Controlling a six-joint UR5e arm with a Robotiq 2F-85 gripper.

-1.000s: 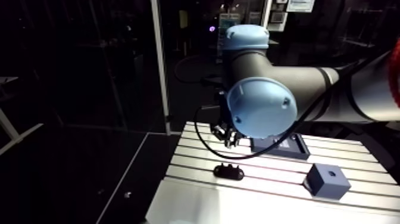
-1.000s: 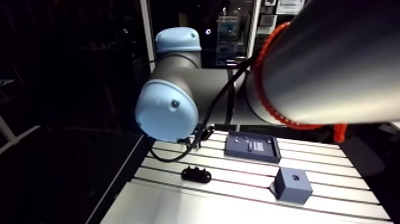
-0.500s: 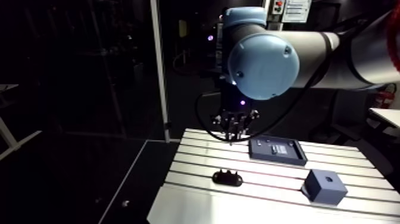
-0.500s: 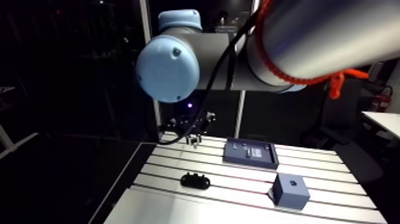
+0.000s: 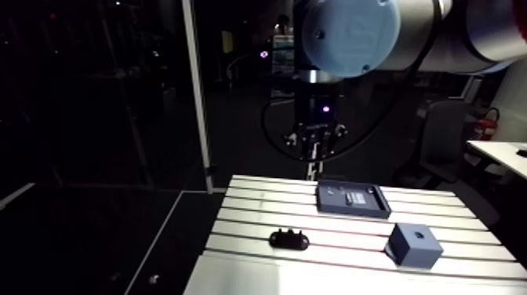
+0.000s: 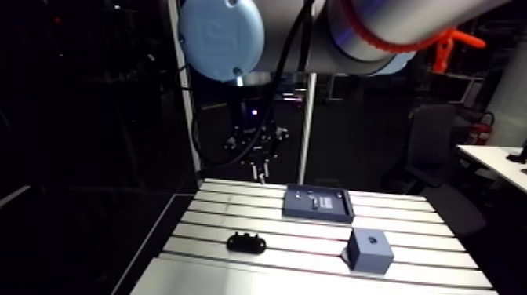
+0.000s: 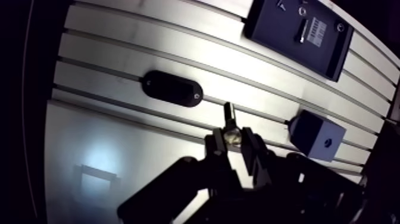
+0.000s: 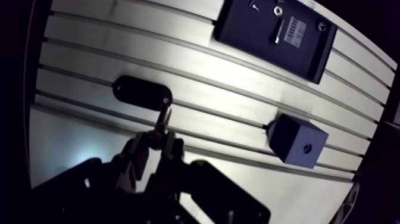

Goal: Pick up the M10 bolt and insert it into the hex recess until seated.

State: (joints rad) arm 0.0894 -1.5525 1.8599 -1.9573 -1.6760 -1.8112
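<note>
bolt: The M10 bolt [image 7: 228, 117] was off the table, pinched in the gripper, with its shank poking out ahead of the fingers.

gripper: The gripper [image 7: 234, 140] had its 2 fingers squeezed in on the bolt's head end, so the narrow gap between them was filled by the bolt. In the arm view it hung well above the far side of the table, up to the left of the tray.

target: A dark block [image 7: 318, 136] sat beside the gripper with 1 small hole [image 7: 327, 142] in its top face. I'm guessing that was the hex recess, but it was too small to make out the shape. Nothing was in it.

step: Looked to me like the pick was done and the carry was under way, with the insert not yet started. Call it about halfway.

next move: It needed to get over the block, line the bolt up square with the hole, then go down gently until seated. A tilted bolt would probably catch on the rim.

tray: A shallow dark tray [image 7: 271, 30] sat beyond the block and held a striped patch [image 7: 313, 28] plus a few small bits I couldn't name.

other stuff: There was 1 black oval piece [image 7: 172, 88], well apart from the block.

table: The slotted table [image 7: 119, 42] carried all 3 of those.
</note>
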